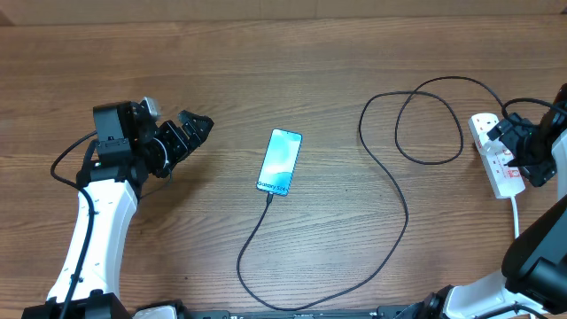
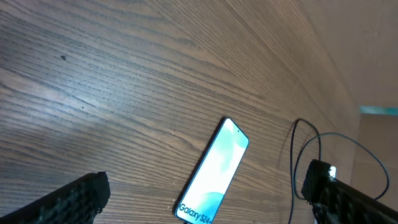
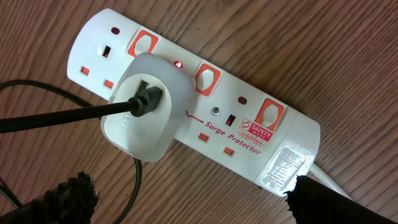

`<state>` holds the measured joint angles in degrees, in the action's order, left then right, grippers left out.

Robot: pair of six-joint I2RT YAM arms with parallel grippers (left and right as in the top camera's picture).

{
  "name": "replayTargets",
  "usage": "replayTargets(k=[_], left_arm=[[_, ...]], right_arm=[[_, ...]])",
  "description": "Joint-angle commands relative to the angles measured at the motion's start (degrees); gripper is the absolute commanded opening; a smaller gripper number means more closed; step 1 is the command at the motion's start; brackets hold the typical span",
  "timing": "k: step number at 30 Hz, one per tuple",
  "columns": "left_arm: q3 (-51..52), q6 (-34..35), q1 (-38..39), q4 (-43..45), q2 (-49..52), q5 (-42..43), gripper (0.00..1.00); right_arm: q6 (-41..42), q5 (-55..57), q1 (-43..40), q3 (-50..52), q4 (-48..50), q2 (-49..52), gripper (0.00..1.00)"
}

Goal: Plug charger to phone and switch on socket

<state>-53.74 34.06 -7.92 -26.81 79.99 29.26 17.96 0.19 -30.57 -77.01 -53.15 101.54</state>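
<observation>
Judging task near done: thin black charger cable [image 1: 403, 208] meets slim blue-teal phone [image 1: 280, 161]; white oblong power strip [image 3: 245, 106] shows red lamp [image 3: 178, 64] lit. Jaws agape, empty: left gripper [image 2: 206, 186], right gripper [image 3: 193, 198].

Overhead, my right arm [image 1: 542, 142] covers part of the power strip [image 1: 503, 173]; the left wrist view cuts off the phone [image 2: 214, 171] at its lower edge.

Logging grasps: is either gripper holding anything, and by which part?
Nothing is held. The left gripper is open, apart from the phone; the right gripper is open over the power strip.
</observation>
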Motion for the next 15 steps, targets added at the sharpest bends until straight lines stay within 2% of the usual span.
replayTargets(k=[1, 9, 15], left_arm=[[-0.3, -1.3, -0.3, 0.0, -1.2, -0.3, 1.00], [-0.3, -1.3, -0.3, 0.0, -6.4, -0.3, 1.00], [-0.3, -1.3, -0.3, 0.0, -6.8, -0.3, 1.00]], right_arm=[[-0.4, -0.3, 0.2, 0.2, 0.3, -0.4, 1.00], [-0.4, -0.3, 0.2, 0.2, 0.3, -0.4, 1.00], [-0.4, -0.3, 0.2, 0.2, 0.3, -0.4, 1.00]])
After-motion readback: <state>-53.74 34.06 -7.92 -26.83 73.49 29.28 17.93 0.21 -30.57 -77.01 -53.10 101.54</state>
